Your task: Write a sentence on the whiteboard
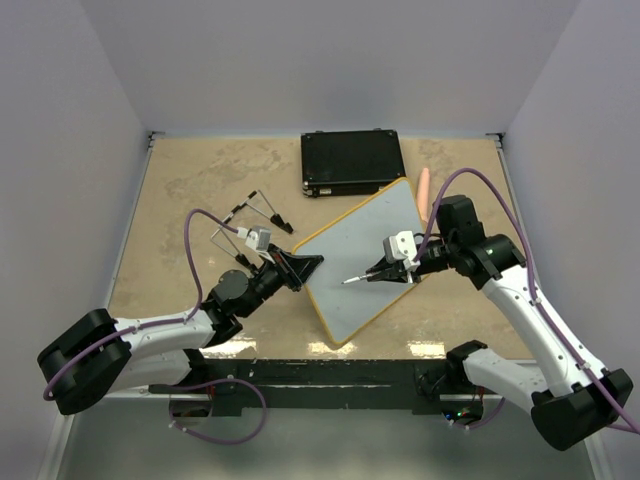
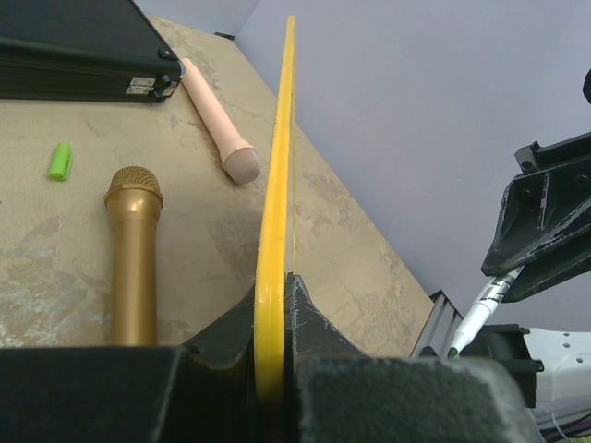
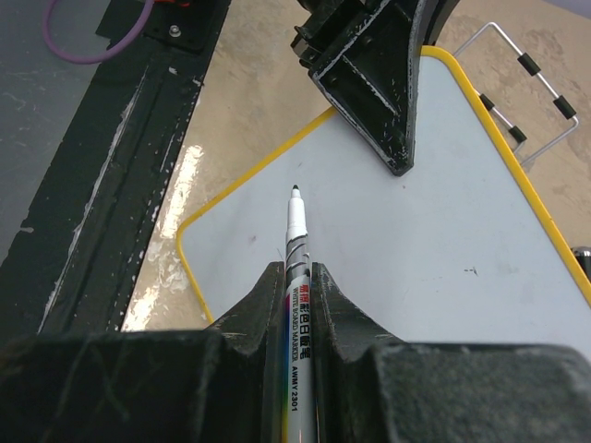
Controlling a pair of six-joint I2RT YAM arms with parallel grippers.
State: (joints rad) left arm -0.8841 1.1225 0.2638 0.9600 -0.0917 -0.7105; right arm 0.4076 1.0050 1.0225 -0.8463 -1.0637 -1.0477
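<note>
Centrally, left gripper (image 1: 303, 266) pinches the yellow rim of the whiteboard (image 1: 350, 245); right gripper (image 1: 383, 273) clamps a marker (image 1: 358, 279) (tip over the panel, contact unclear).

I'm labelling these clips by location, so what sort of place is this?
Probably a robotics lab test cell: plain walls box in one table, the left arm and right arm are bolted at its near edge, and the whiteboard and black case look like staged props.
</note>
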